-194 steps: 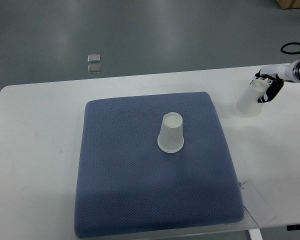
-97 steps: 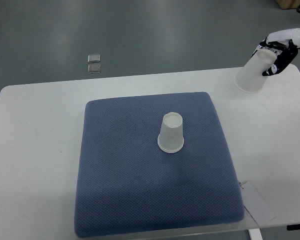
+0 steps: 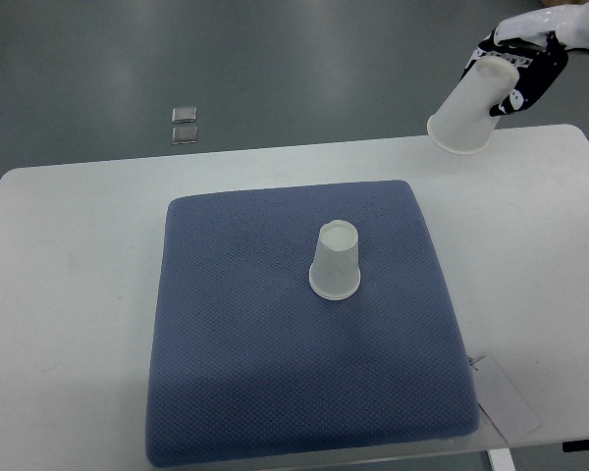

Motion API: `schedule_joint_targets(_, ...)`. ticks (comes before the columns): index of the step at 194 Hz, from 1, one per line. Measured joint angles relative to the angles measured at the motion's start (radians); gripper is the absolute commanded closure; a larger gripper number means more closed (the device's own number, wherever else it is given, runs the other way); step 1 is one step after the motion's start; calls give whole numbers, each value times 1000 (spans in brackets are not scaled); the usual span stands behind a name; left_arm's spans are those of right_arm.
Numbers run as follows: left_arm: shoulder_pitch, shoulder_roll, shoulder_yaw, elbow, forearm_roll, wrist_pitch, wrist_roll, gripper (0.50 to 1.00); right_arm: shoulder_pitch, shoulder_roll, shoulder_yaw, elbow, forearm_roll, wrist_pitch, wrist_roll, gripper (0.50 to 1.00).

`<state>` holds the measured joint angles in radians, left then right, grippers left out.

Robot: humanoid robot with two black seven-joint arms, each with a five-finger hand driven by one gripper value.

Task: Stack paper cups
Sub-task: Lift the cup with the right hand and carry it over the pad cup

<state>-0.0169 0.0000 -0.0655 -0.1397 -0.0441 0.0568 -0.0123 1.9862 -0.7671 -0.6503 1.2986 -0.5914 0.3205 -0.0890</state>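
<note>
Right hand [image 3: 526, 59] grips tilted translucent white paper cup [image 3: 470, 105] aloft far right; best level its open mouth, centre over upturned white cup [image 3: 335, 261] on blue pad [image 3: 236, 373], lower straight.

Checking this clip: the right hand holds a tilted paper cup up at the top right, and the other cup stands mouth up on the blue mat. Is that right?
Not quite. The top view shows the cup on the mat standing upside down, mouth down on the blue mat. The rest holds: the right hand holds a tilted paper cup at the top right.
</note>
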Motion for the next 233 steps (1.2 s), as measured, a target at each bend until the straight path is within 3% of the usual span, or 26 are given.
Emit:
schedule_joint_targets(139, 0, 0, 0, 0, 0, 0, 0, 500, 90, 307, 25, 17, 68, 21, 9, 846)
schedule_joint_targets(233, 0, 0, 0, 0, 0, 0, 0, 500, 91, 309, 71, 68, 68, 69, 14, 844)
